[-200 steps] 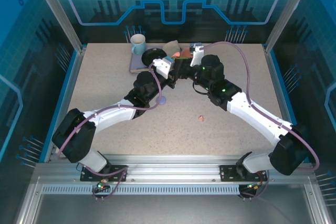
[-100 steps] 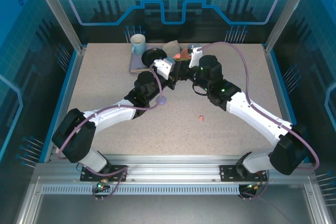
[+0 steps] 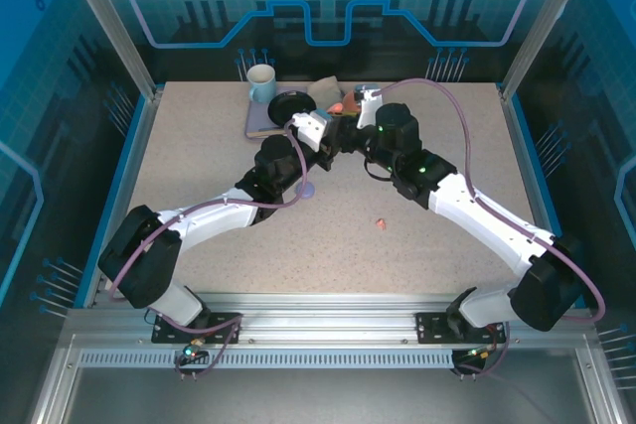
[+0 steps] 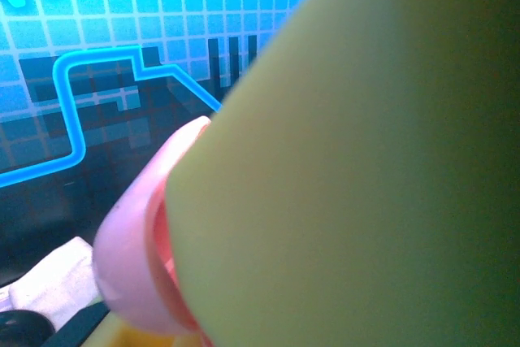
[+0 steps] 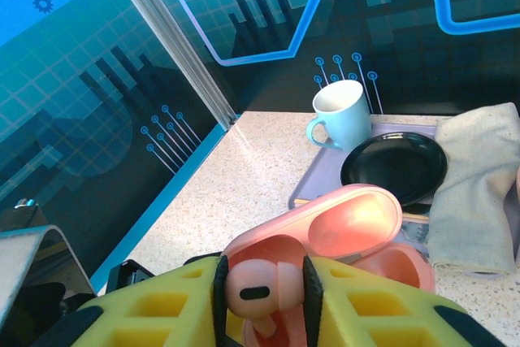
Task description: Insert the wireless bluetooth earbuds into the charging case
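A salmon-pink earbud (image 5: 260, 286) sits between the black pads of my right gripper (image 5: 262, 294), which is opening. It hangs just over the open salmon-pink charging case (image 5: 349, 221), stem pointing down into the case's base. My left gripper (image 3: 331, 136) is shut on that case, and in the left wrist view the case's pink rim (image 4: 130, 258) shows beside a yellow finger (image 4: 366, 160). The two grippers meet at the back middle of the table, with my right gripper (image 3: 350, 121) just right of the left one. Another pink earbud (image 3: 381, 223) lies loose on the table.
Behind the grippers a lavender tray (image 5: 305, 197) holds a pale blue mug (image 5: 341, 115), a black plate (image 5: 394, 166) and a folded grey cloth (image 5: 475, 193). A small lavender item (image 3: 307, 189) lies by the left forearm. Blue walls enclose the table.
The right wrist has hardly moved. The left arm has stayed still.
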